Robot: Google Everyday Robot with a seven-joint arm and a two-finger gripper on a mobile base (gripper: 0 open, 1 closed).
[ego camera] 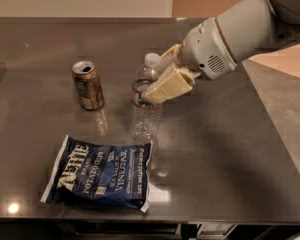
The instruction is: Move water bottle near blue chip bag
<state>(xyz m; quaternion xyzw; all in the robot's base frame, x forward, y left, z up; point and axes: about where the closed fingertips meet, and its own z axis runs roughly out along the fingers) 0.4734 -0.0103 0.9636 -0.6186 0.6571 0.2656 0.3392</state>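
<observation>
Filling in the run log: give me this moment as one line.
tool: shut on water bottle, mid-table | bottle: upright, right of soda can | blue chip bag: flat, nearer camera, apart from bottle

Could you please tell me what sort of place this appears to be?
Likely an office break room or kitchenette: a dark countertop with a soda can, a blue chip bag, and a water bottle held by the gripper mid-counter.

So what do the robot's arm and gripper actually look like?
The arm is a smooth, light grey, rounded shell, with a small grille of dots on the wrist. The gripper, over the middle of the table at the water bottle, has two flat, cream-tan fingers. No cables or markings show.
</observation>
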